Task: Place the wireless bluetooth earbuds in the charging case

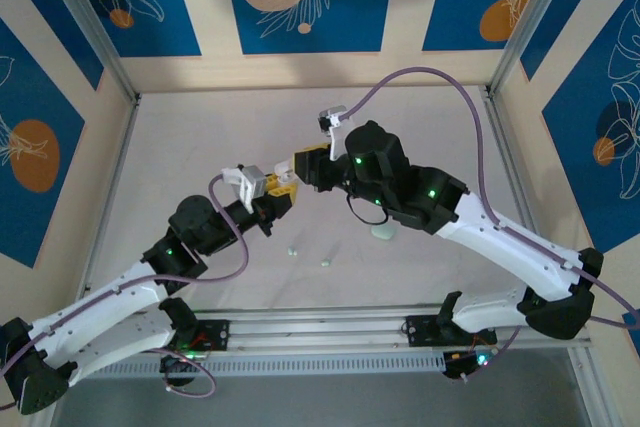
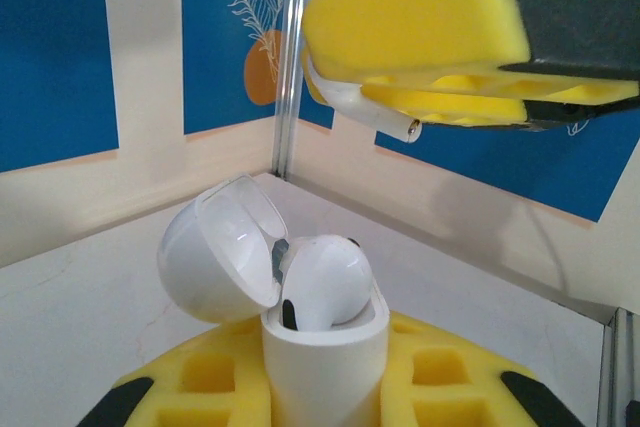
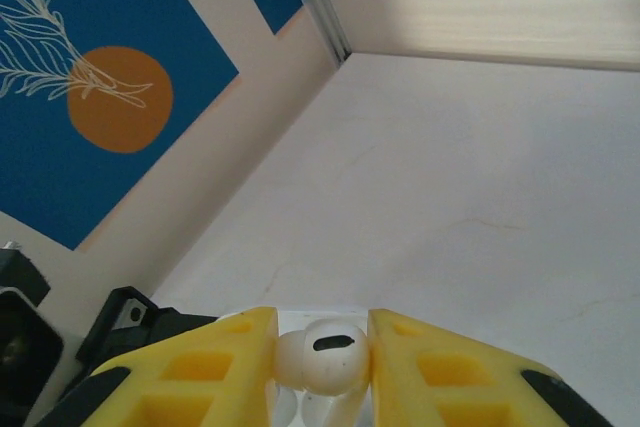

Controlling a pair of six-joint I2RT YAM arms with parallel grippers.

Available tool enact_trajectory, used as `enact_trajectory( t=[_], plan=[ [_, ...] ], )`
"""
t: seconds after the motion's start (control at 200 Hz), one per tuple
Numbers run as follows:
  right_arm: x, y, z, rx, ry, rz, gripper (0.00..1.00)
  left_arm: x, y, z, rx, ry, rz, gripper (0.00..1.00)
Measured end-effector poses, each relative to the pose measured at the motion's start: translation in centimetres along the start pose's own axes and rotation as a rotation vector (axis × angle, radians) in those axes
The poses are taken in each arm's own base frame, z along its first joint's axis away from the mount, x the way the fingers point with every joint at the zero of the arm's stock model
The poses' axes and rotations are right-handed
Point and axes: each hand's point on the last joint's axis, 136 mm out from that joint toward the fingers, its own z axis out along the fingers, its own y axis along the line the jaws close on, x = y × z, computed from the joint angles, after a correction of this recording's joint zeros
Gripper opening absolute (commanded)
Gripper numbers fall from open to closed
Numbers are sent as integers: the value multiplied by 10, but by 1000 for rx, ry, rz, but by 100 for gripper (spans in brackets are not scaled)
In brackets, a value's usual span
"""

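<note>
My left gripper [image 2: 325,379] [image 1: 268,188] is shut on a white charging case [image 2: 325,352], held upright between its yellow foam pads. The case's lid [image 2: 215,262] is swung open to the left. One white earbud [image 2: 327,282] sits in the case's well, bulb up. Just above it hangs my right gripper [image 2: 420,27] [image 1: 300,165], shut on a second white earbud [image 2: 385,119] whose stem pokes out to the right. In the right wrist view that earbud [image 3: 322,355] is pinched between the yellow pads of the right gripper [image 3: 320,359], dark vent facing up.
Two pale green earbuds [image 1: 291,250] [image 1: 325,263] lie loose on the white table in front of the arms. A pale green case [image 1: 383,232] rests partly under the right arm. Walls with aluminium posts [image 1: 112,65] enclose the table.
</note>
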Motion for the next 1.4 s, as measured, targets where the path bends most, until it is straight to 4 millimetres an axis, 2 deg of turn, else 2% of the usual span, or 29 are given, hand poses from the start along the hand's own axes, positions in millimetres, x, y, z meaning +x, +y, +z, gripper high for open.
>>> enact_trajectory(
  t=[0.215,0.33,0.43,0.515,0.565,0.605,0.71,0.81,0.92,1.16,1.291,1.401],
  plan=[
    [10,-7,12,-34,6,42,28,-6,-2,0,11,-23,-31,19],
    [6,-21,11,-13,4,99,27,-8,-1,-1,4,-24,-31,19],
    [4,-50,3,62,14,182,27,-6,7,-3,-46,-10,-33,19],
    [13,-90,-1,174,53,267,27,-4,16,-9,-104,3,-33,19],
    [29,-115,-1,245,102,315,27,-4,20,-14,-130,3,-33,19],
    [49,-135,1,306,163,354,27,-7,23,-18,-148,-4,-28,19],
    [122,-177,14,453,393,427,27,-15,26,-27,-176,-29,-13,19],
    [193,-195,22,548,618,451,27,-19,28,-31,-189,-41,-1,20],
    [245,-202,25,608,800,451,27,-15,29,-31,-195,-25,14,20],
    [307,-202,37,672,1023,404,28,-13,30,-31,-196,-13,20,20],
    [321,-201,41,691,1083,384,29,-12,30,-32,-197,-12,21,20],
    [320,-199,42,687,1094,374,32,-15,30,-34,-199,-18,21,20]
  ],
)
